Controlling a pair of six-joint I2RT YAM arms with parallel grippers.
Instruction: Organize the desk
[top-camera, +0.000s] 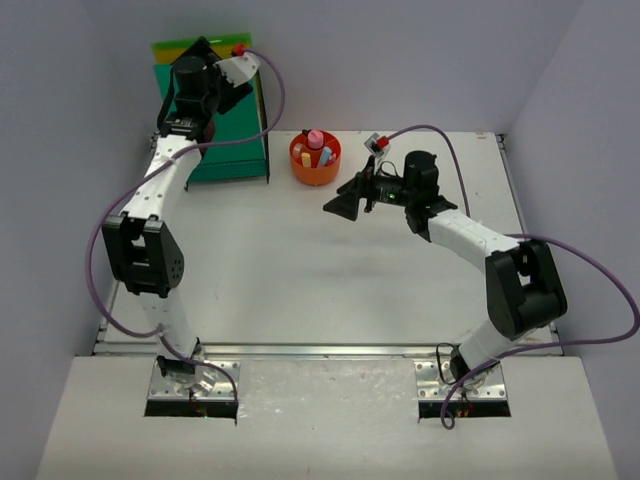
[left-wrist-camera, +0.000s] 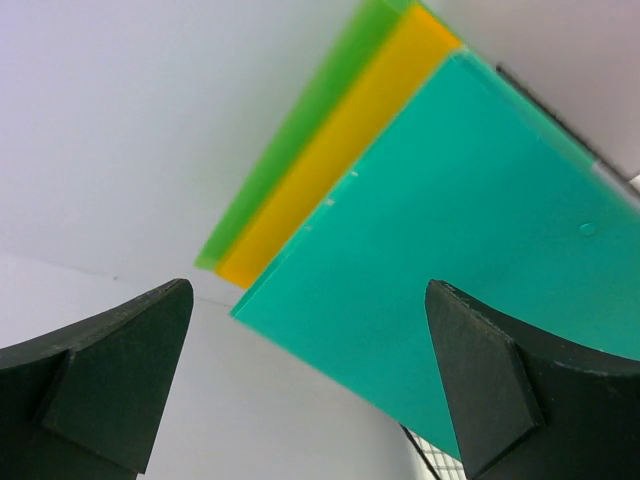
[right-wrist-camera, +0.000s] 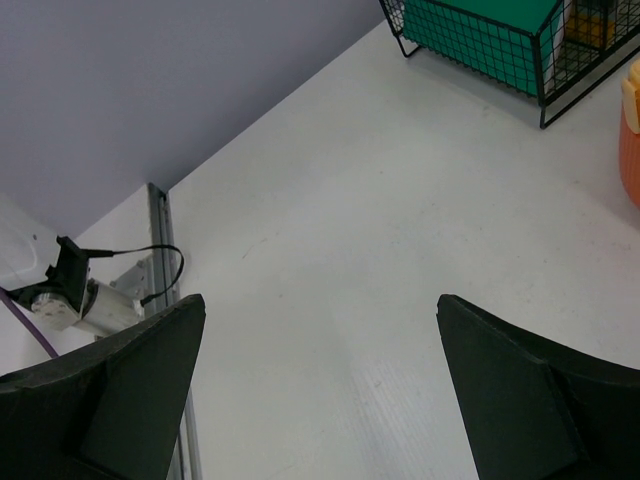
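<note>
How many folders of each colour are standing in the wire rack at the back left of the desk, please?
green folder: 1
yellow folder: 1
teal folder: 1
Total: 3

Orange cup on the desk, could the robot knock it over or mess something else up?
Maybe. The right gripper hangs open near the orange cup; a careless swing could tip it and spill what's inside. The left gripper is open right by the upright folders in the wire rack; a nudge might tilt them or shift the rack.
</note>
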